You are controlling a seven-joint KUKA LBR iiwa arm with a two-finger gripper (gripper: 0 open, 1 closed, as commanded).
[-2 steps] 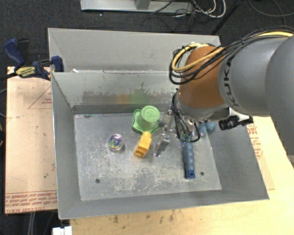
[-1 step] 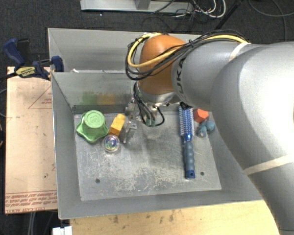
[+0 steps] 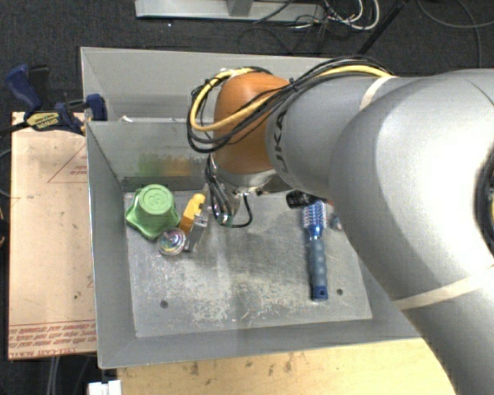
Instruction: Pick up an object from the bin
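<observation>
Arm: in from the right, orange-covered wrist low over the left half of the bin (image 3: 255,303).
Gripper (image 3: 199,227): down near the floor, just beside a small yellow piece (image 3: 193,207) and a shiny round metal thing (image 3: 173,243).
Grip: released or clenched? Cannot tell (wrist and cables crowd that spot).
Green cup (image 3: 151,211): left side of the floor, just left of the yellow piece, the metal thing at its lower edge.
Blue brush (image 3: 316,253): lying lengthwise on the right, well apart from the gripper.
</observation>
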